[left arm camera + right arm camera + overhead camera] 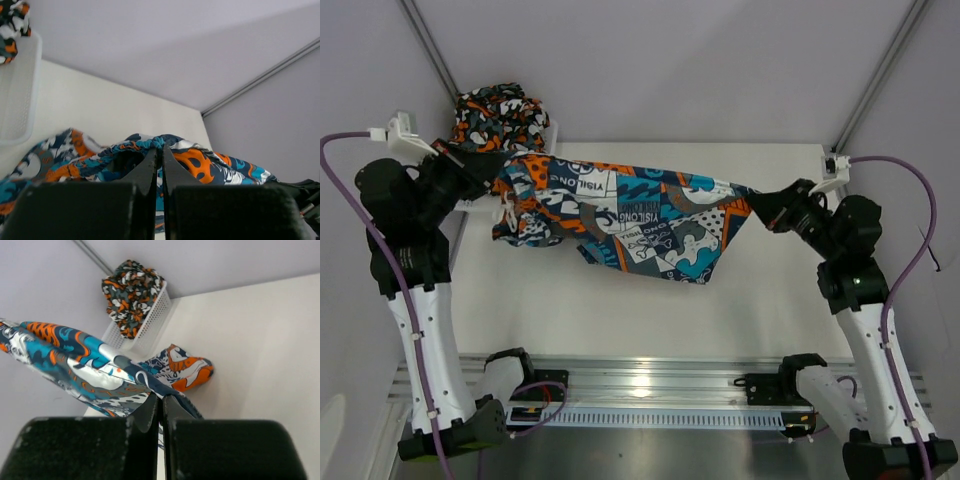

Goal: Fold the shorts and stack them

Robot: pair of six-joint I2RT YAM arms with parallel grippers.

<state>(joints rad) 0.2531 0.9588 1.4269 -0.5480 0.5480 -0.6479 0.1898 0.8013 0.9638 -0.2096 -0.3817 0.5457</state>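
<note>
The teal, orange and white patchwork shorts hang stretched in the air between both arms above the table. My left gripper is shut on their left end, where the gathered waistband bunches over the fingertips. My right gripper is shut on the right end, a dark corner of the cloth pinched between its jaws. The rest of the patchwork shorts sags toward the table between my grippers. The camouflage shorts lie heaped in the white basket at the back left.
The white mesh basket stands in the back left corner against the wall. A metal rail runs along the near table edge between the arm bases. Grey enclosure walls close in the sides and back.
</note>
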